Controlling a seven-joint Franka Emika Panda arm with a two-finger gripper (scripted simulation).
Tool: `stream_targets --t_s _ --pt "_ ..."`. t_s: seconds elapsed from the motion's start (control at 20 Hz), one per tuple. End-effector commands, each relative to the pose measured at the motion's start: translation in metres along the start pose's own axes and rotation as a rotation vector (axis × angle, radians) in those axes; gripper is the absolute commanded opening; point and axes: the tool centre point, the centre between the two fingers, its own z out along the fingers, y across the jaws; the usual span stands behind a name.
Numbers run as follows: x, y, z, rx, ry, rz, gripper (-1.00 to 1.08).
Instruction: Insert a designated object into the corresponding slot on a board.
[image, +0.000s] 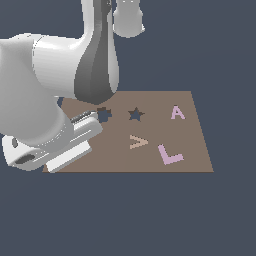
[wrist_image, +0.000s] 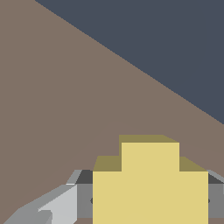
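Wrist view shows the gripper (wrist_image: 148, 201) clamping the stepped, cross-shaped yellow block (wrist_image: 150, 183) over the brown board (wrist_image: 57, 109).

The arm's grey-white links (image: 55, 95) hide the board's (image: 165, 130) far corner and edge toward nine o'clock in the exterior view, and cover part of the cross-shaped slot (image: 104, 115). The gripper's fingers cannot be seen there. In the wrist view the yellow block (wrist_image: 150, 183) is cut off by the picture's lower edge, and it hides the inner faces of the fingers (wrist_image: 61, 203) beside it.
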Motion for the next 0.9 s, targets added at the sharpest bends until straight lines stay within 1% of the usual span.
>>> stream_targets --t_s 0.0,0.4,0.6,0.85 --pt "-0.001 0.0 0.0 0.0 0.0 0.013 -1.0" --pt "-0.012 -0.002 -0.001 0.0 0.0 0.128 -1.0" --pt "-0.02 -0.004 -0.001 -0.001 0.001 0.224 -1.0" --pt "-0.033 -0.009 -0.002 -0.001 0.001 0.38 -1.0"
